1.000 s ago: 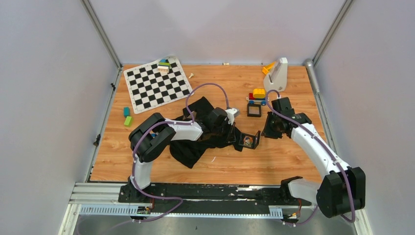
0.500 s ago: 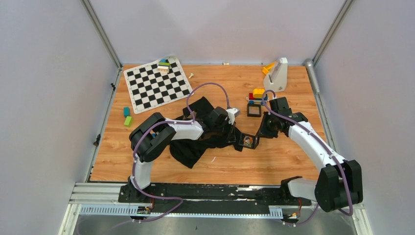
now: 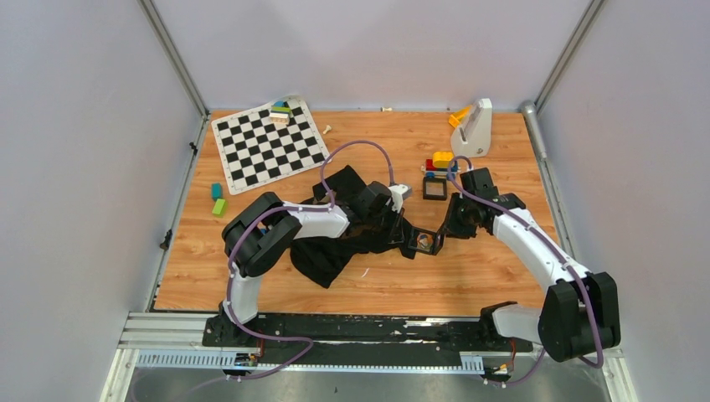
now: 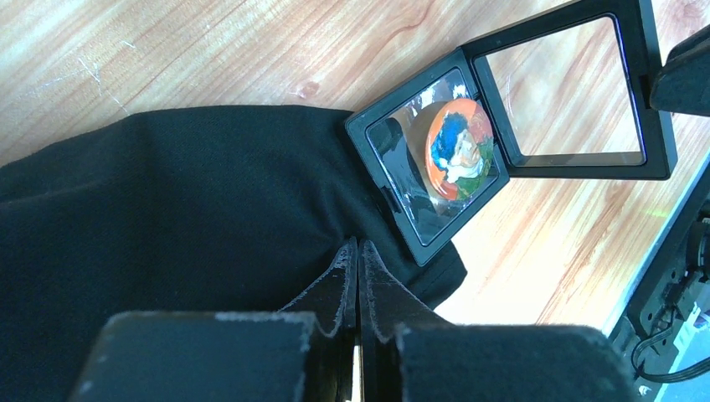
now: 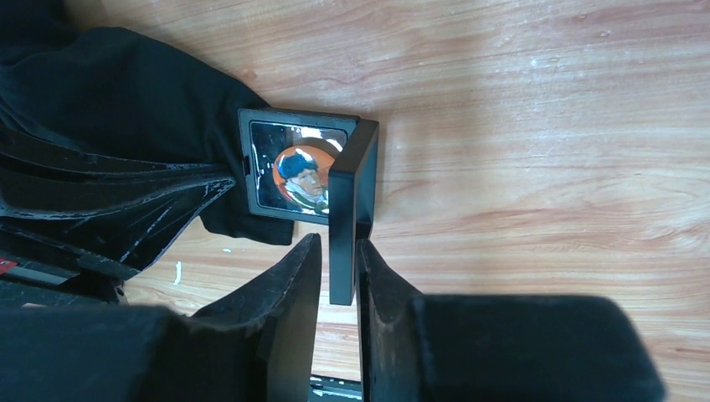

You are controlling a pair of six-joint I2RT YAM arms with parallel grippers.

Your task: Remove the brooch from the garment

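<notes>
Wrist cams only: brooch [image 4: 456, 151] face orange/blue.

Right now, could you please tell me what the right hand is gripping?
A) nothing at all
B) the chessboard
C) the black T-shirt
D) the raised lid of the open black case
D: in the right wrist view the right hand has its fingers clamped on the lid from both sides, while the brooch lies in the base beside it.

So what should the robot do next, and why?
Probably the right end effector should tip the upright lid down over the brooch: its fingers flank that lid, the brooch lies in the open case, and the left end effector pinches the garment.
</notes>
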